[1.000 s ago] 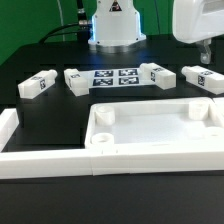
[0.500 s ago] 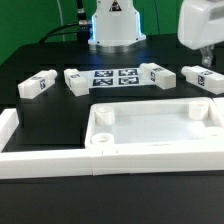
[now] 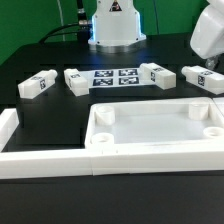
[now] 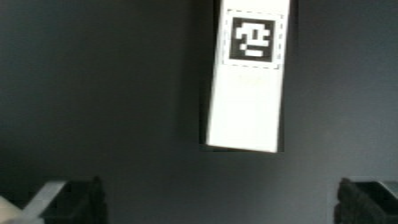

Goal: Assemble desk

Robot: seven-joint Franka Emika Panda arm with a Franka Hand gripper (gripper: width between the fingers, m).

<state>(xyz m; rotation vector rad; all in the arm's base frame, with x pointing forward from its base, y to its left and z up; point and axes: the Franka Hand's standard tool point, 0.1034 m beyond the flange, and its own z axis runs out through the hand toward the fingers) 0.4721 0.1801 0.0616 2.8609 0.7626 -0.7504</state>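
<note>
The desk top (image 3: 150,128), a white rimmed tray with round corner sockets, lies at the front middle of the table. Several white tagged legs lie in a row behind it: two toward the exterior view's left (image 3: 37,86) (image 3: 76,80) and two toward its right (image 3: 157,75) (image 3: 204,80). My gripper (image 3: 207,64) hangs above the rightmost leg, apart from it. In the wrist view that leg (image 4: 249,85) lies lengthwise with its tag at one end, ahead of my open gripper (image 4: 222,203). Nothing sits between the dark fingertips (image 4: 71,200).
The marker board (image 3: 115,76) lies flat between the inner legs. The robot's base (image 3: 114,25) stands behind it. A long white border rail (image 3: 40,160) runs along the front left, with a flat-lying end piece (image 3: 8,122).
My gripper has drifted toward the exterior view's right, over the rightmost leg. Its jaws have stayed open, and none of the parts on the table has moved.
</note>
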